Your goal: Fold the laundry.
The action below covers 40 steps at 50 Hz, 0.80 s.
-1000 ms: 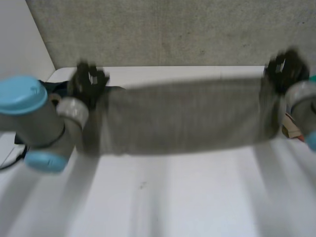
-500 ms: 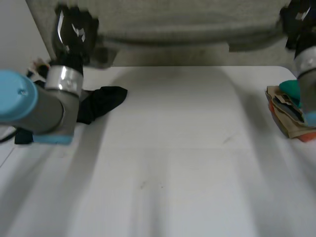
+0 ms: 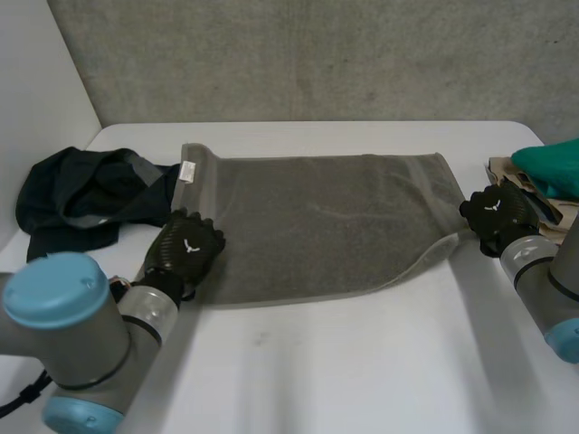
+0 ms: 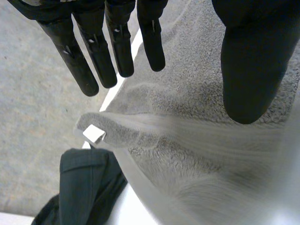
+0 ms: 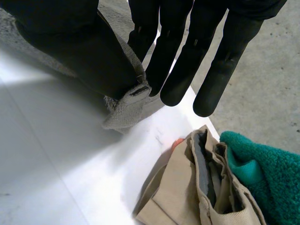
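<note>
Grey towel (image 3: 317, 226) lies spread flat, white tag (image 3: 188, 172) at its far-left corner.

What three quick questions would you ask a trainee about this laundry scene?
1. True or false: the grey towel lies bunched in a heap.
2. What lies beside the towel on the robot's left? A. a dark garment B. a red shoe C. a plate
3. Fill in: the right hand pinches the towel's ____.
Key: 1 false, it lies spread flat; 2 A; 3 corner.
</note>
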Motion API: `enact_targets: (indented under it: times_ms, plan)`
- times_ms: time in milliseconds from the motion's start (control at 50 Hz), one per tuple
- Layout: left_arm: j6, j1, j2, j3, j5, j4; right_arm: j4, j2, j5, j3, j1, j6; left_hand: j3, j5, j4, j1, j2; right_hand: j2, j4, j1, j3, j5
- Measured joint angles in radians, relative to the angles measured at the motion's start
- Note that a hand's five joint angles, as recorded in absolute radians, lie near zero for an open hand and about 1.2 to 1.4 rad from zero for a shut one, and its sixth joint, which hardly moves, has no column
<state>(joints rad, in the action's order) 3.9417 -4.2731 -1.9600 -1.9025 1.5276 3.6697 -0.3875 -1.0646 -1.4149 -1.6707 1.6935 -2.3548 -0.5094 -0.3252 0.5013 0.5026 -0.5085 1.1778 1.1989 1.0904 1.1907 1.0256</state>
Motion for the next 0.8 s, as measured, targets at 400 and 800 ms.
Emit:
enact_targets:
  times_ms: [400, 800]
  plan:
    - [-0.222, -0.103, 0.084, 0.143, -0.014, -0.288, 0.020, -0.010, 0.015, -0.018, -0.001, 0.000, 0.081, 0.082, -0.083, -0.069, 0.082, 0.000, 0.000, 0.000, 0.000, 0.000]
    - [-0.144, -0.180, -0.011, 0.085, -0.106, -0.341, 0.022, -0.010, 0.008, -0.009, -0.020, 0.001, 0.081, 0.083, -0.085, -0.069, 0.082, 0.000, 0.000, 0.000, 0.000, 0.000]
